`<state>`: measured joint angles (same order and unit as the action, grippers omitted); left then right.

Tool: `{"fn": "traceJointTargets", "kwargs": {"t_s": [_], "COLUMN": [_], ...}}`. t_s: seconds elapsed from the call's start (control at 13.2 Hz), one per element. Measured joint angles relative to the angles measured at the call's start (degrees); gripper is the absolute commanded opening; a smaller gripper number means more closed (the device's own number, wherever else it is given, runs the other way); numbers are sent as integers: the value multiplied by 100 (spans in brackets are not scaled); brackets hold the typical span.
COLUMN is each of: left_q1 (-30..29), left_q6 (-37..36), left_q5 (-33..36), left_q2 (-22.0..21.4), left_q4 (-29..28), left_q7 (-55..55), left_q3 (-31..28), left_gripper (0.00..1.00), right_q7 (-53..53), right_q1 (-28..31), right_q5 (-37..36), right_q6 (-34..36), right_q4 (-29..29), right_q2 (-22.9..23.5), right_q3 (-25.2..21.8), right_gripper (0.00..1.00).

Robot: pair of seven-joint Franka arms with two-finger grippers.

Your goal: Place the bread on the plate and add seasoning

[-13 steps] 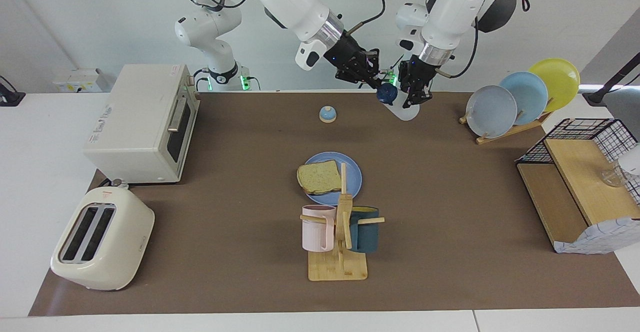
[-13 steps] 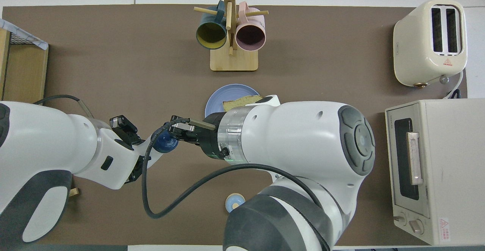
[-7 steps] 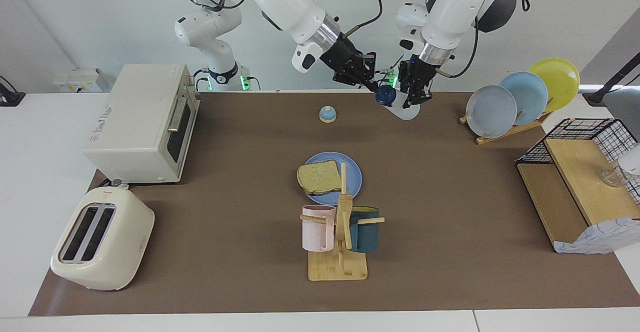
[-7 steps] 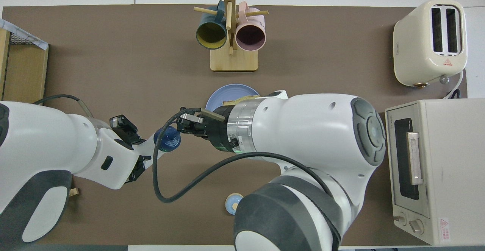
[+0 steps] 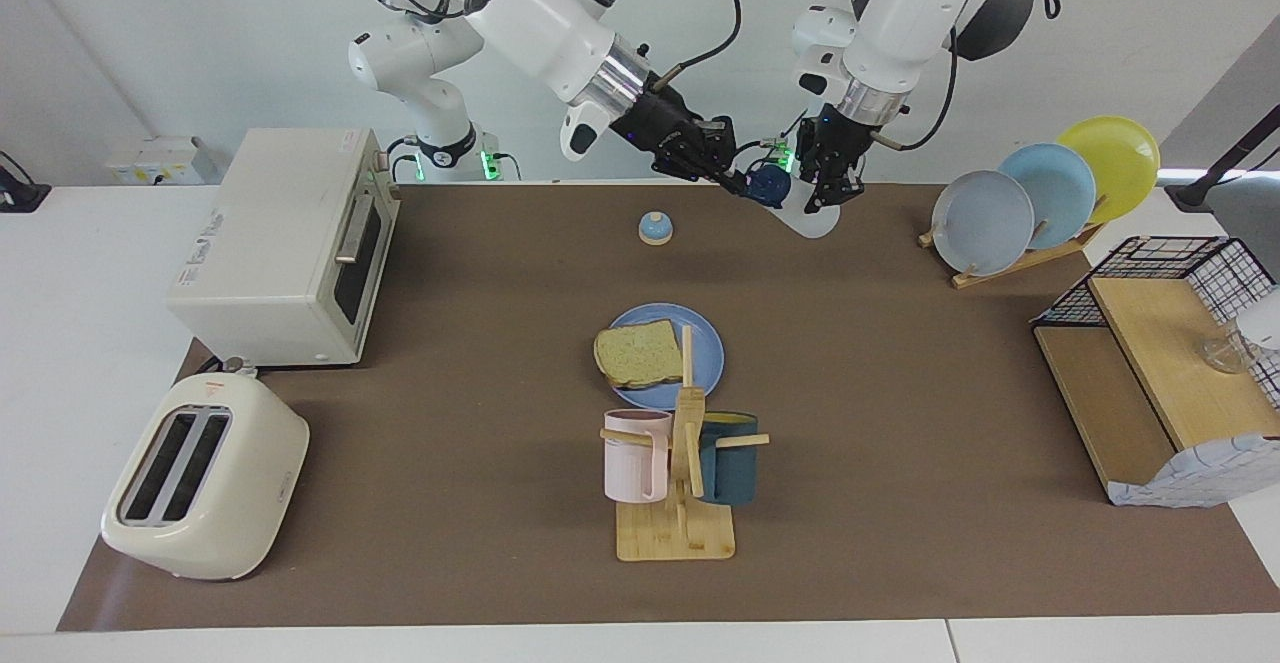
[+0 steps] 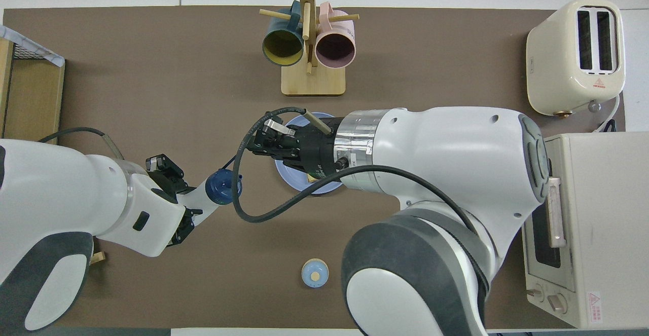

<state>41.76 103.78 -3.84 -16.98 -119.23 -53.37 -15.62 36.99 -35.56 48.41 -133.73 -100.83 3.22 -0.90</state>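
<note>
The bread point(image 5: 638, 353) lies on the blue plate point(image 5: 706, 363) mid-table, beside the mug rack on the robots' side. In the overhead view my right gripper point(image 6: 259, 143) covers most of the plate point(image 6: 290, 183). My left gripper point(image 5: 830, 193) is shut on the seasoning bottle point(image 5: 813, 217) and holds it tilted in the air over the mat. The bottle's navy cap point(image 5: 769, 186) points toward my right gripper point(image 5: 737, 179), which hangs close beside it. The overhead view shows the cap point(image 6: 223, 187) and my left gripper point(image 6: 188, 207).
A small blue bell point(image 5: 655, 228) stands near the robots. The mug rack point(image 5: 680, 488) holds two mugs. A toaster oven point(image 5: 290, 243) and toaster point(image 5: 205, 478) stand at the right arm's end. A plate rack point(image 5: 1040, 188) and wire shelf point(image 5: 1160, 363) stand at the left arm's end.
My right arm has swung back toward its own end. In the overhead view its gripper has drawn away from the cap to over the plate. The left gripper and bottle have barely moved.
</note>
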Motion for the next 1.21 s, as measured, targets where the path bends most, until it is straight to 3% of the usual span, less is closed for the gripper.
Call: {"fn": "traceJointTargets", "kwargs": {"t_s": [0.23,0.45,0.61,0.91,1.21], "left_q1": [-3,-7,-13,-8,20], "left_q6": [-7,107,260,395,428], "left_q5": [3,4,66,512,995], "left_q2": [0,3,39,557,1129], "left_q4": [-43,-44,-39,357,747], "left_q7": [0,66,133,445,710], "left_q3": [-25,-37,-55,-40,34], "left_gripper": [0,0,0,0,0], "right_q7": [-246,-555,-1347,-2952,-2968], "right_q1": [170,731,1365,2867,2896], "right_q5": [-636,-2611,-3542,-4496,-4887], "right_q6": [291,1371,2377,4334,4846], "right_q4": [-104,-145,-36,1181,1268], "right_q2": [-69,-157,-202,-12,56], "right_q3": [-44,-62,-90,-136,-63], "right_gripper": [100,100,100,100,100]}}
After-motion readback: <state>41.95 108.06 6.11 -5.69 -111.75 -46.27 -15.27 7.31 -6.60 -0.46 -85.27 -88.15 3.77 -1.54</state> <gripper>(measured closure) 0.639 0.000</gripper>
